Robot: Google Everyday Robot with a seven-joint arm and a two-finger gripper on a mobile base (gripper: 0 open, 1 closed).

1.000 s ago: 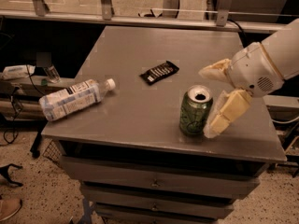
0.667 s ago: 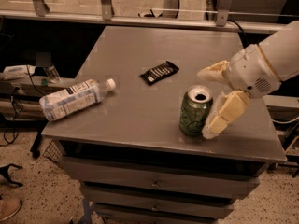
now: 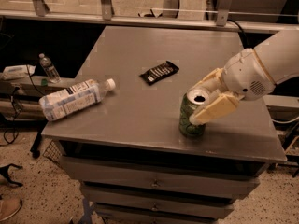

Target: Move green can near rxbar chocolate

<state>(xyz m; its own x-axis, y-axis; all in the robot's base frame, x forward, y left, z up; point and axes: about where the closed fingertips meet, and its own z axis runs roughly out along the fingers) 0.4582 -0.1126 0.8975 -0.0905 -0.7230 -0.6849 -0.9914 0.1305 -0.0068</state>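
The green can (image 3: 190, 120) stands upright near the table's front right, its silver top with the pull-tab hole showing. My gripper (image 3: 208, 98) reaches in from the right at the level of the can's top. One cream finger (image 3: 214, 110) lies across the can's front right side, the other (image 3: 205, 82) is behind it, and they are still closing on the can. The can still rests on the table. The rxbar chocolate (image 3: 160, 72), a flat black wrapper with white lettering, lies at the table's middle, to the back left of the can and apart from it.
A white-labelled plastic bottle (image 3: 74, 99) lies on its side at the grey table's (image 3: 140, 125) left front corner. A small water bottle (image 3: 48, 68) stands on a lower shelf to the left. Drawers sit below the tabletop, and a rail runs behind it.
My gripper has moved left from beside the can to around its top, and the fingers have come closer together. The can, bar and bottle have stayed in place.
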